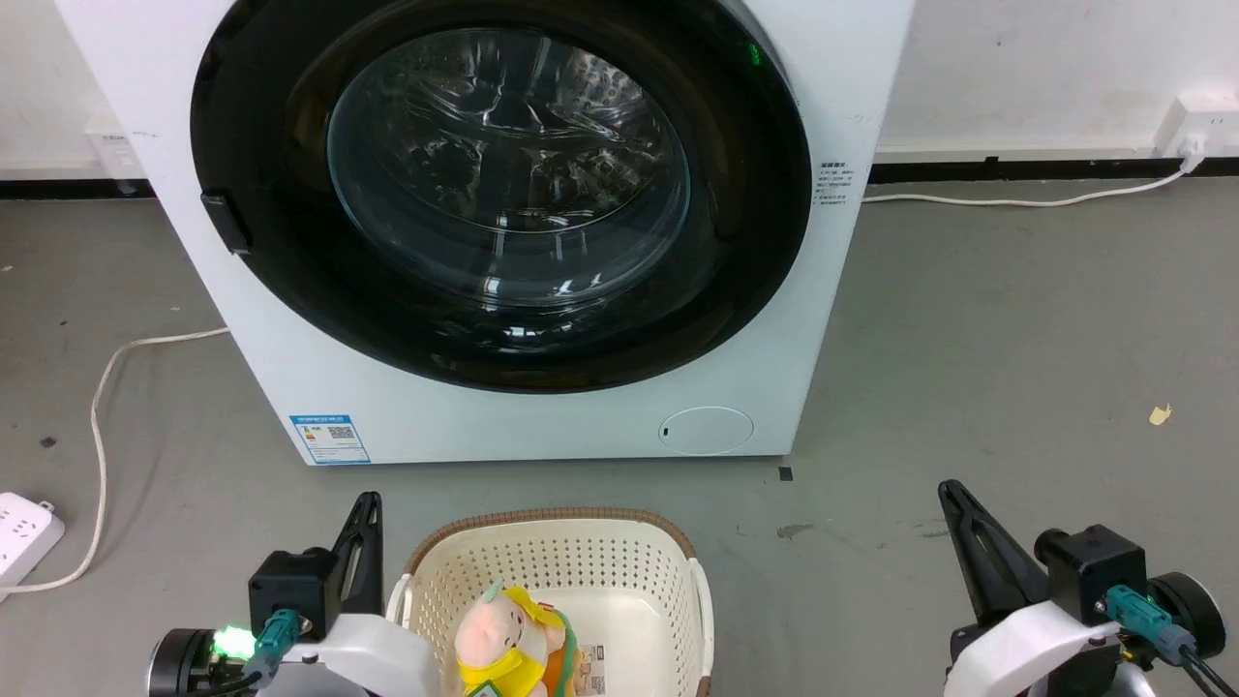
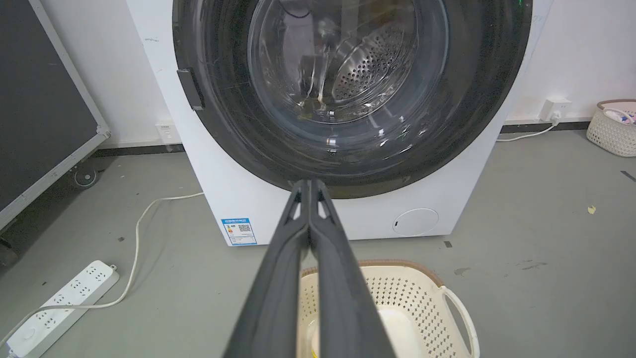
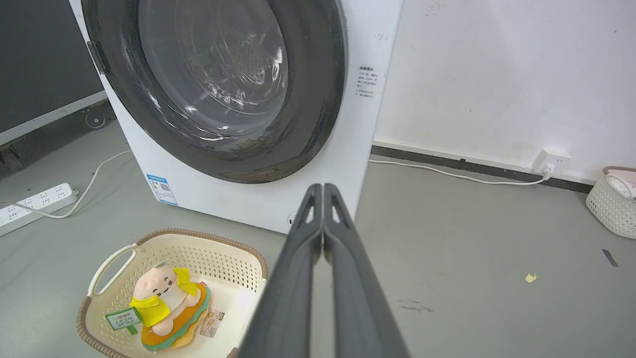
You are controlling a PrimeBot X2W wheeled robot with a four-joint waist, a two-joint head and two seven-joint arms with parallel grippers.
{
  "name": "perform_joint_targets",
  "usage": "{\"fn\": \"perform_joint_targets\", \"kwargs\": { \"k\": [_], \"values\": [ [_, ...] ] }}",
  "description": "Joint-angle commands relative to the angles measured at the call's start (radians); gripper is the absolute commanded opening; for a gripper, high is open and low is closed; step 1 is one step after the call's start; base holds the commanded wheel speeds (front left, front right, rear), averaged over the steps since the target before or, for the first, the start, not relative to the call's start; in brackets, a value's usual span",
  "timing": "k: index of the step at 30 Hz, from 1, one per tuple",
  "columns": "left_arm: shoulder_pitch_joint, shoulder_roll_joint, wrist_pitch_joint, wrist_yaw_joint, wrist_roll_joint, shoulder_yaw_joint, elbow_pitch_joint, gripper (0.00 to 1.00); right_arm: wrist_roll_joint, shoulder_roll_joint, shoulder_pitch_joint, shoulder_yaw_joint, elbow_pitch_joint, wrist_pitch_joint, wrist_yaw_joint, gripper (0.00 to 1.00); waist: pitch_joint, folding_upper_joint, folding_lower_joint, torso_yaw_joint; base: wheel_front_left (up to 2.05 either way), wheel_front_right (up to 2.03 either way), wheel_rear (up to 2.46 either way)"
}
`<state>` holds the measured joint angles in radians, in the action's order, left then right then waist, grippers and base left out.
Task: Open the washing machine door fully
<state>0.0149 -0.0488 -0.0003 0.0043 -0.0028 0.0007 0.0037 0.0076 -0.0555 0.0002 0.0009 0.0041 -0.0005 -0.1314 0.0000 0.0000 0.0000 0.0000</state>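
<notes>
L tool [image 1: 368, 505], R tool [image 1: 951, 494]: dark fingers [image 2: 280, 263], white shells [image 1: 1007, 647], teal plugs [image 1: 1131, 606].

A cream perforated laundry basket [image 1: 581, 561] with a brown woven rim sits on a grey floor [image 1: 1016, 339]. In it lies a plush toy [image 3: 165, 304], pink-headed, in a yellow top. To the left lies a white power strip [image 2: 60, 308], its cable [image 2: 135, 243] trailing away. A wall socket [image 3: 551, 160] sits low on the white wall. Near it stands a second pale basket [image 3: 608, 209], holding what may be laundry.
</notes>
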Motion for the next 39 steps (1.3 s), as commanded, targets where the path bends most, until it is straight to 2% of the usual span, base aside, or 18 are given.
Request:
{"fn": "perform_joint_targets", "kwargs": {
  "k": [1, 17, 18, 39],
  "values": [
    [-0.015, -0.001, 0.000, -0.004, 0.003, -0.001, -0.004, 0.00, -0.008, 0.005, 0.000, -0.001, -0.004, 0.000, 0.001, 0.00, 0.000, 0.0000, 0.0000, 0.000, 0.00, 0.00, 0.00],
    [-0.015, -0.001, 0.000, -0.004, 0.003, -0.001, -0.004, 0.00, -0.008, 0.005, 0.000, -0.001, -0.004, 0.000, 0.001, 0.00, 0.000, 0.0000, 0.0000, 0.000, 0.00, 0.00, 0.00],
    [0.000, 0.000, 0.000, 0.000, 0.000, 0.000, 0.000, 1.00, 0.000, 0.000, 0.000, 0.000, 0.000, 0.000, 0.000, 1.00, 0.000, 0.0000, 0.0000, 0.000, 0.00, 0.00, 0.00],
    [-0.011, 0.000, -0.038, 0.003, -0.017, -0.025, 0.005, 1.00, 0.050, 0.001, -0.017, -0.011, 0.012, -0.038, 0.000, 1.00, 0.013, 0.0000, 0.0000, 0.005, 0.00, 0.00, 0.00]
  ]
}}
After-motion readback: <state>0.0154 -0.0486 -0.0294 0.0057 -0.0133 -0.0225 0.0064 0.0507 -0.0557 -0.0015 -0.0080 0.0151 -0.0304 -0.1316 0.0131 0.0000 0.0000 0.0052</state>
